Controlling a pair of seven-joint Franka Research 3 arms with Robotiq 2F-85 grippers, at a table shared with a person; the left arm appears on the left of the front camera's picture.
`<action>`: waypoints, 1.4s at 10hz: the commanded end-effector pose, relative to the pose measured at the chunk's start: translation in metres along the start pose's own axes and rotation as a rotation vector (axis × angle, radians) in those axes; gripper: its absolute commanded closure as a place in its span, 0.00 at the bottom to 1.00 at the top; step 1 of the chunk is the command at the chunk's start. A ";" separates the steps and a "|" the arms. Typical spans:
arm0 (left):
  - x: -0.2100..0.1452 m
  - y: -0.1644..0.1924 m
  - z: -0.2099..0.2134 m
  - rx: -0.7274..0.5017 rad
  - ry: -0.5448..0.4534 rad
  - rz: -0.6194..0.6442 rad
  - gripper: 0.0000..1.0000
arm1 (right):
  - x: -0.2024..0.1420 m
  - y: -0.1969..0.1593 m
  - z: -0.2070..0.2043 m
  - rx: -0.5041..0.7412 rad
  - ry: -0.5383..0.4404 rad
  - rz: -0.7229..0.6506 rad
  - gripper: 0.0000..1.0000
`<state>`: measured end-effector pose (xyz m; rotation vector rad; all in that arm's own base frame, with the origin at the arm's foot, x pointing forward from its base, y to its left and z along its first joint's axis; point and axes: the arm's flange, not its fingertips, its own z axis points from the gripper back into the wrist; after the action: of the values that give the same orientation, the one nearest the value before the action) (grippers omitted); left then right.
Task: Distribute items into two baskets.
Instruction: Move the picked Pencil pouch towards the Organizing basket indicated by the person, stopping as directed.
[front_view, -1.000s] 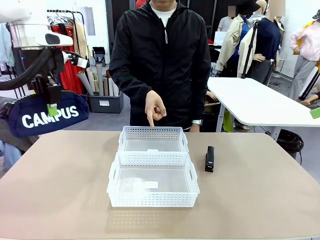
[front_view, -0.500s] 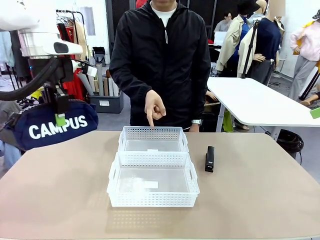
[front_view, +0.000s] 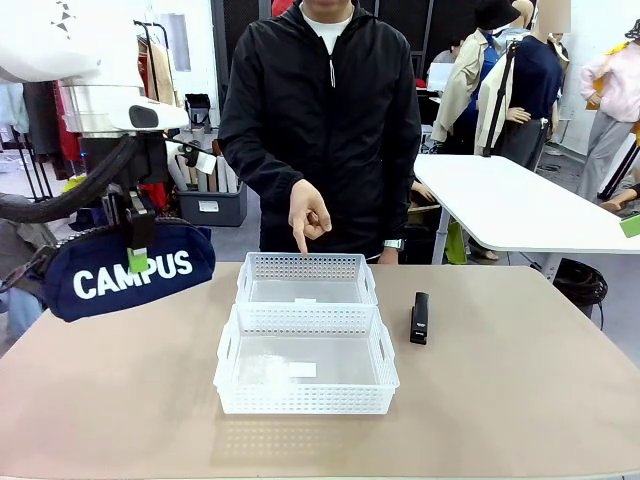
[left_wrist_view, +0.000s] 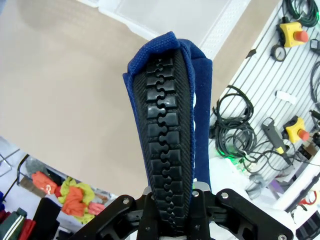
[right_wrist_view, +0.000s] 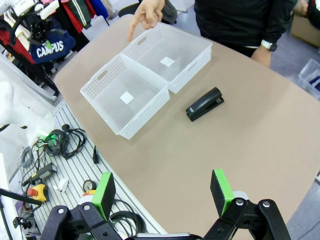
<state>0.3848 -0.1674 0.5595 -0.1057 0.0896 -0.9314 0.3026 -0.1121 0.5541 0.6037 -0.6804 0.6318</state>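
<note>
here the left gripper (front_view: 138, 262) clamps the pouch (front_view: 95, 285) aloft, left of the baskets (front_view: 300, 398); the right gripper (right_wrist_view: 162, 192) stands wide apart.

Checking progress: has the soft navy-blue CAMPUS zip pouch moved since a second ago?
Yes. The navy-blue zip pouch, clamped in the left gripper, has shifted right and down in the front view, toward the white lattice plastic baskets.

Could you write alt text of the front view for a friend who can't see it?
The robot's left gripper holds a navy CAMPUS pouch in the air above the left edge of the table. A person's hand points down at the far basket, which touches the near basket; a black stapler lies to their right.
</note>
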 end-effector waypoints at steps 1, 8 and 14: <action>-0.002 -0.002 -0.001 -0.005 -0.019 0.001 1.00 | 0.001 0.000 0.001 0.009 -0.008 0.013 0.00; 0.013 -0.012 -0.023 0.058 -0.005 -0.300 1.00 | 0.001 0.000 0.001 0.009 -0.008 0.013 0.00; 0.032 -0.017 -0.061 0.151 0.003 -0.520 1.00 | 0.001 0.000 0.001 0.009 -0.008 0.013 0.00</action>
<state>0.3825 -0.2103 0.5046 0.0223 0.0207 -1.4280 0.3026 -0.1122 0.5541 0.6036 -0.6804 0.6316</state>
